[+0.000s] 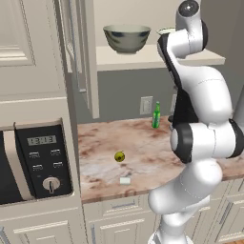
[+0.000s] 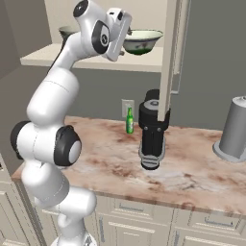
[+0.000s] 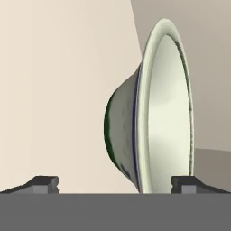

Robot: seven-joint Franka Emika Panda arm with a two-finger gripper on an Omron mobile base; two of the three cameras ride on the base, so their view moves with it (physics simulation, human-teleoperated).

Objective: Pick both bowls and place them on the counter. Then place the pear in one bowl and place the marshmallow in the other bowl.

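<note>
Sitting upright on shelf (image 2: 86,60), shallow bowl (image 2: 142,40) opens upward; gripper (image 3: 115,184) released, straddling rim.

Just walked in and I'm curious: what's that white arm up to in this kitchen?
The arm's open tool is at the shallow bowl on the cream shelf, not yet gripping it. The deeper grey-green bowl sits there too. The pear and marshmallow wait on the counter.

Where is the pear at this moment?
In the left base view the pear lies on the counter, right of the microwave, with the marshmallow just in front of it and the green bottle farther back.
</note>
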